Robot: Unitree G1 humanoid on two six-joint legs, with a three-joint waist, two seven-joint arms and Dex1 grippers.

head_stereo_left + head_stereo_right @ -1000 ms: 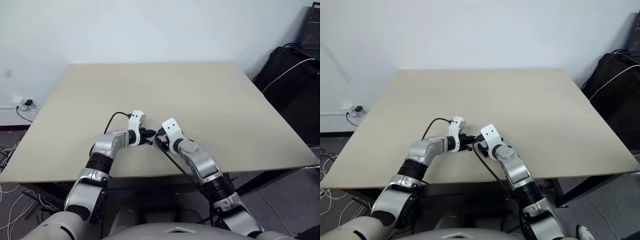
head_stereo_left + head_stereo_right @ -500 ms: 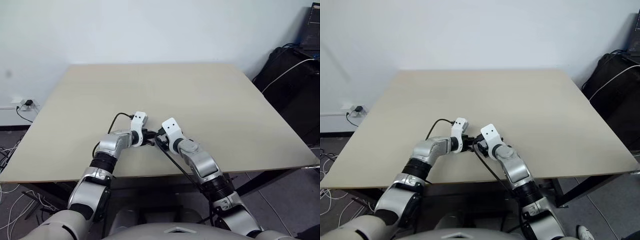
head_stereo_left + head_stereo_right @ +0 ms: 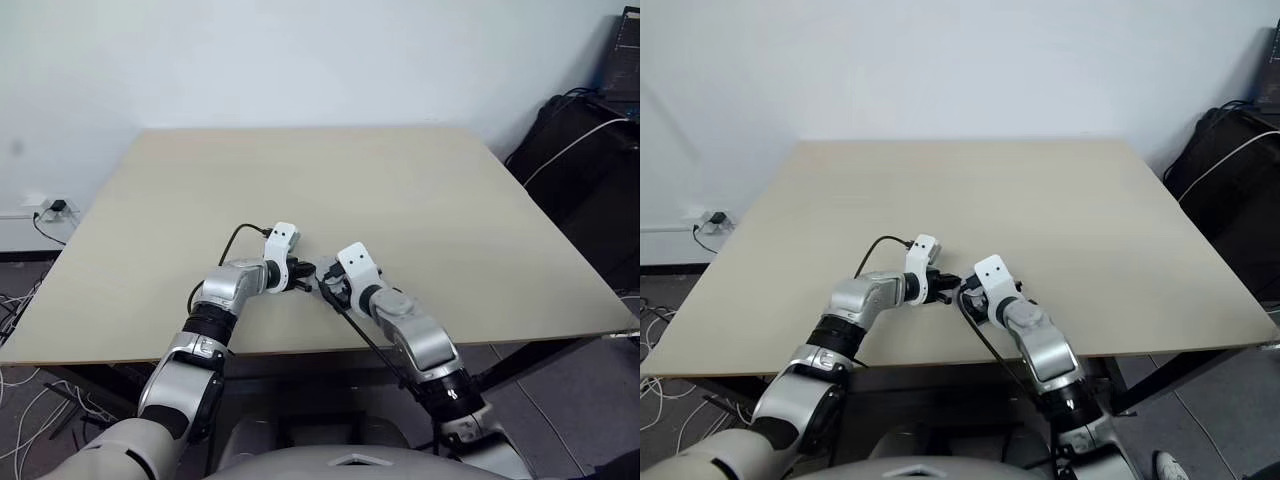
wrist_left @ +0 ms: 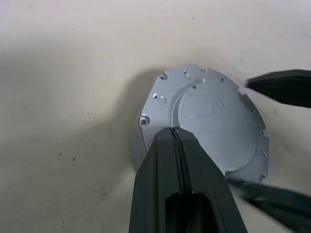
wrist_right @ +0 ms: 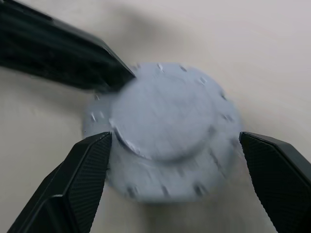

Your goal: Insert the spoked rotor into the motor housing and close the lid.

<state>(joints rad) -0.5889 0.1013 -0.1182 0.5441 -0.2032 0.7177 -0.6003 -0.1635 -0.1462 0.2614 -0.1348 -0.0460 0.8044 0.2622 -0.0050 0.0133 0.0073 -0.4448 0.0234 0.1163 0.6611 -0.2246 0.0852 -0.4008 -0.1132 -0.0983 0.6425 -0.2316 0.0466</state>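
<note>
Mostly beige table (image 3: 420, 190), white wall (image 3: 300, 60) (plain)

Lid (image 4: 209, 128): round silver-grey metal disc, smooth outer face up, raised circular centre, small screw holes and notches around the flange. It sits level on top of the motor housing (image 4: 141, 150), of which a strip of silver-grey side wall shows beneath the flange. Assembly rests flat.
</note>
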